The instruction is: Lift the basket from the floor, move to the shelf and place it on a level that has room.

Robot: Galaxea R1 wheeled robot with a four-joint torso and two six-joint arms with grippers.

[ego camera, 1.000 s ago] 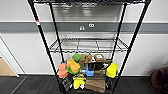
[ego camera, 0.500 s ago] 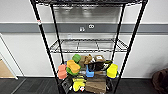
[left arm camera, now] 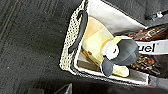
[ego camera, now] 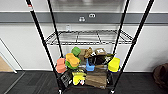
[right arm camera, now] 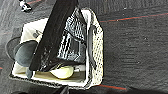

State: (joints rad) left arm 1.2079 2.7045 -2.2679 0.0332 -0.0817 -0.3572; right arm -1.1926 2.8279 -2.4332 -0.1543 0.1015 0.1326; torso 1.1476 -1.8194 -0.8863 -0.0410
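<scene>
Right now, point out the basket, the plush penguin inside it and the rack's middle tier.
basket (left arm camera: 67, 53): left wrist view, on its dotted woven side.
plush penguin (left arm camera: 126, 51): left wrist view, on its dark head.
middle tier (ego camera: 87, 37): head view, on the bare wire grid.

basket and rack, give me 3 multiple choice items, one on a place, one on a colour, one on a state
1. Where on the shelf do the colourful items sit?
A. the topmost tier
B. the middle level
C. the lowest tier

2. What colour is the basket handle?
A. black
B. red
C. white

3. What state is the middle level in?
A. packed with boxes
B. bare, nothing on it
C. covered by a cloth

Answers:
1. C, the head view shows the heap of colourful items on the bottom tier, under the wire grid.
2. A, the left wrist view shows a black strap on the dotted-weave side; the right wrist view shows one alike.
3. B, the head view shows the wall straight through the grid.
</scene>
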